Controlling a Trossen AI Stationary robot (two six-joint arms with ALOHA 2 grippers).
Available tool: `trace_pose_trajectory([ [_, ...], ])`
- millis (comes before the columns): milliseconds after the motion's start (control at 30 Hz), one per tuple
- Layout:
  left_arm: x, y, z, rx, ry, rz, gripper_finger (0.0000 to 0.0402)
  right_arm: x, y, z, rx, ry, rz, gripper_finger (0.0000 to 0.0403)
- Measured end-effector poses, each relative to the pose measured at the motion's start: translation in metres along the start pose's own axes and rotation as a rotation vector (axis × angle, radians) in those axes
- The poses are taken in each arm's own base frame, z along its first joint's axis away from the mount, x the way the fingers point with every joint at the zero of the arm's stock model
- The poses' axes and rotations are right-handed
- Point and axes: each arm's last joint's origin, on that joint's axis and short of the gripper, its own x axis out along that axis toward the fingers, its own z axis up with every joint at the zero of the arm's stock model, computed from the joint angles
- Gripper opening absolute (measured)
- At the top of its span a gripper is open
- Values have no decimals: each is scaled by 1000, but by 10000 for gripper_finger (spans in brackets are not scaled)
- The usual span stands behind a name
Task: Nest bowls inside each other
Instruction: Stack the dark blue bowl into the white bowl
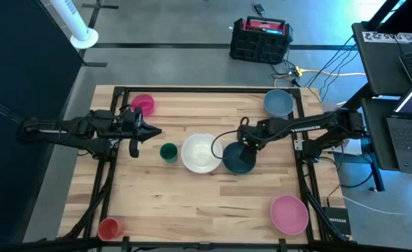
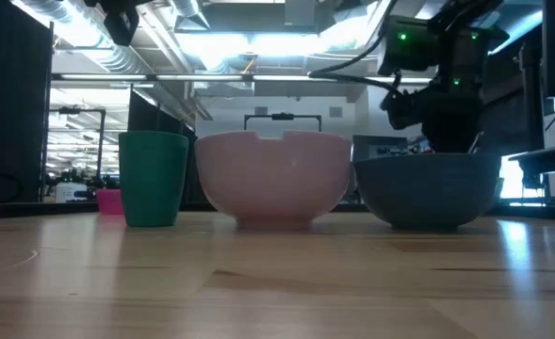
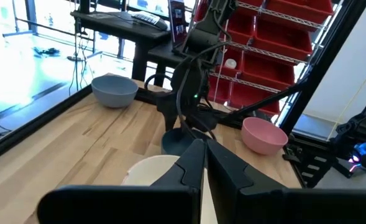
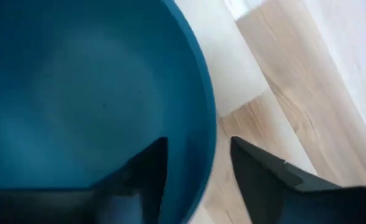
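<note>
I read no labels. I count five bowls; my right gripper (image 4: 198, 165) straddles the dark blue bowl's (image 1: 238, 159) rim, fingers apart. My left gripper (image 1: 154, 131) is closed, empty.

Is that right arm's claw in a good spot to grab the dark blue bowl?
Probably yes: the right claw already straddles the dark blue bowl's rim, one finger inside, one outside, with nothing between.

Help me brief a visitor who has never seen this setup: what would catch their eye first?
Most striking is the right pincer at mid-table, its fingers straddling the rim of the dark blue bowl, one inside and one outside. That bowl sits right beside the white bowl, with a green cup on the white bowl's other side. The left pincer waits shut above the table's left half.
</note>
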Motion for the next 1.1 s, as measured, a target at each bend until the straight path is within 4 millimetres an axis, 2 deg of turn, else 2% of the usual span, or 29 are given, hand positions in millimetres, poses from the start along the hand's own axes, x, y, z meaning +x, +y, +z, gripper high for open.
trace_pose_trajectory([
  [467, 0, 0, 0, 0, 1, 0, 0, -6, 0, -1, -7, -6, 3, 1],
  [533, 0, 0, 0, -1, 0, 0, 0, -17, 0, 0, -17, 1, 1, 0],
  [633, 0, 0, 0, -1, 0, 0, 0, -44, 3, 5, -42, -37, 19, 0],
  [767, 0, 0, 0, 1, 0, 0, 0, -81, 12, 21, -72, -154, 71, 0],
  [900, 0, 0, 0, 1, 0, 1, 0, -104, 23, 43, -101, -244, 106, 0],
  [1000, 0, 0, 0, 1, -2, 1, 0, -110, 33, 65, -147, -280, 105, 0],
  [1100, 0, 0, 0, 0, -1, 1, 0, -103, 41, 89, -184, -270, 108, 0],
])
